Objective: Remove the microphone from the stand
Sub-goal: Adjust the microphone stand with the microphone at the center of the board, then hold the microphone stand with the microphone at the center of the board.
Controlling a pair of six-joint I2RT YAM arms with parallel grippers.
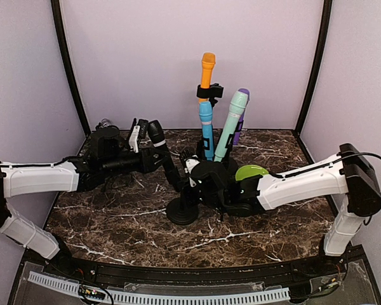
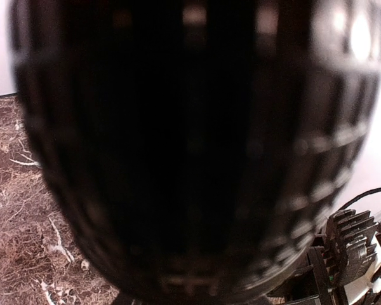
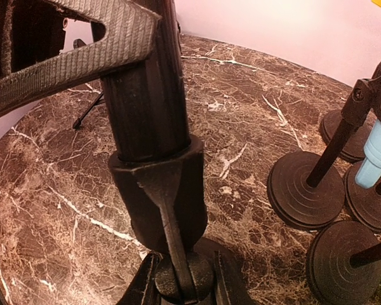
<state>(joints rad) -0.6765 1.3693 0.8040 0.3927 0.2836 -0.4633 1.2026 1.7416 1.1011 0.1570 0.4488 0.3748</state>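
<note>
Black grid-meshed microphone (image 2: 190, 152) bulges at the left jaws, grip unclear; right jaws clamp the faceted stand (image 3: 159, 190).

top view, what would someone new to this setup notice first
The bright microphones upright in stands at the back of the marble table catch the eye first, with the orange microphone highest and the teal microphone beside it. In front of them both arms meet at the black stand. The right gripper is shut on its stem, and the left gripper is at the head of the black microphone.
</note>
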